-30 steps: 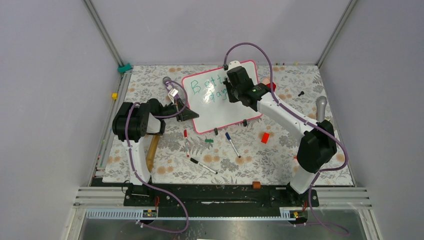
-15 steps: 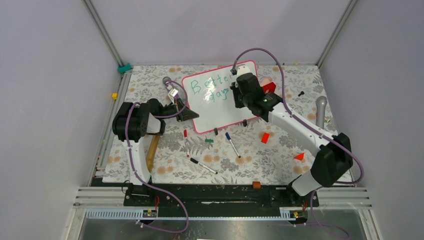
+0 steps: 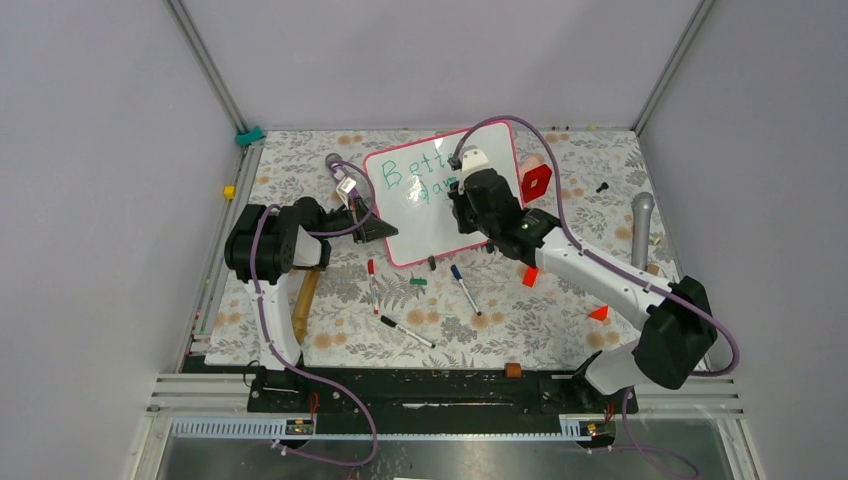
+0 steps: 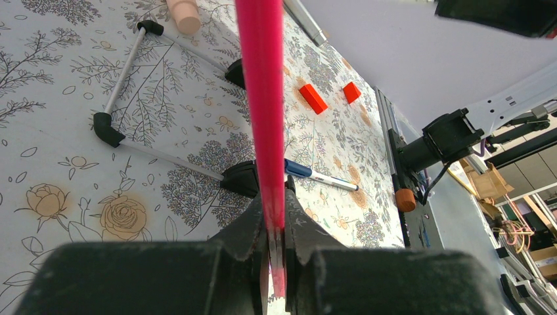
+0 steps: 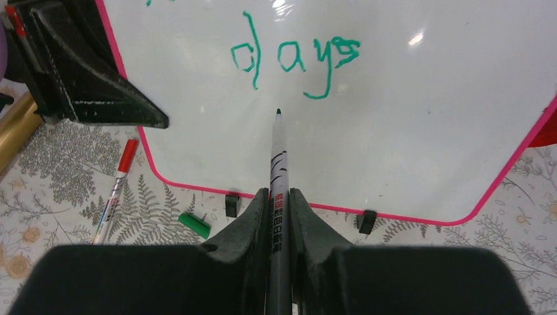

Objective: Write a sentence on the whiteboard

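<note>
Across the counter (image 3: 330, 320): flowered covering, pens scattered over it.
Whiteboard (image 3: 425, 232): pink-framed, on two black feet, directly ahead of the right gripper (image 5: 279, 197); its left edge sits inside the left gripper (image 4: 276, 213).
Left gripper: pinched tight on the whiteboard's pink frame.
Right gripper: clamped around a green marker (image 5: 276, 157) that points at the board.
Sentence (image 5: 295, 59): green "days" just beyond the marker tip, "Bett" above it, the rest behind the right arm.
Marker tip: at bare white under "days"; I cannot tell if it touches.
Red pen (image 5: 117, 187): left of the right gripper, off the board.
Green cap (image 5: 194, 225): just left of the right gripper, below the frame.
</note>
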Robot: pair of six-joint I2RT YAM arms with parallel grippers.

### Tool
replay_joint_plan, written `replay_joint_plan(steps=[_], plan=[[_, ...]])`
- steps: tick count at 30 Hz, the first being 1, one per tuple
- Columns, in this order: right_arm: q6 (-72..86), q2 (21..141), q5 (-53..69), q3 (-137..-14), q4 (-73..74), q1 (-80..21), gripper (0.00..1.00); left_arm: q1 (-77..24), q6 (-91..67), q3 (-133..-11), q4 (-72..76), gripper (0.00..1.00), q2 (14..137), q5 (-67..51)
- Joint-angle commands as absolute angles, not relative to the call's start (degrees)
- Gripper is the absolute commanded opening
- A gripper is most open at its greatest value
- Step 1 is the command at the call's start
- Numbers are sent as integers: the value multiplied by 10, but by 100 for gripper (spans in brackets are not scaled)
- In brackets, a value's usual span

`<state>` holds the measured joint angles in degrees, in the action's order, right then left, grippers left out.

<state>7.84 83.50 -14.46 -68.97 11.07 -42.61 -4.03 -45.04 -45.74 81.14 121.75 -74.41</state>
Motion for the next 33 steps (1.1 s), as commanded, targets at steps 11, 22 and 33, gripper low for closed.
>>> replay_joint_plan(steps=[11,22,33], plan=[[68,877,-183,-684,60,-482,0,-52,-401,-455,837,0,1234,-822],[46,915,-197,-714,64,-484,0,-53,-401,-454,837,0,1234,-822],[43,945,-206,-755,104,-484,0,-52,-401,-455,837,0,1234,-822]])
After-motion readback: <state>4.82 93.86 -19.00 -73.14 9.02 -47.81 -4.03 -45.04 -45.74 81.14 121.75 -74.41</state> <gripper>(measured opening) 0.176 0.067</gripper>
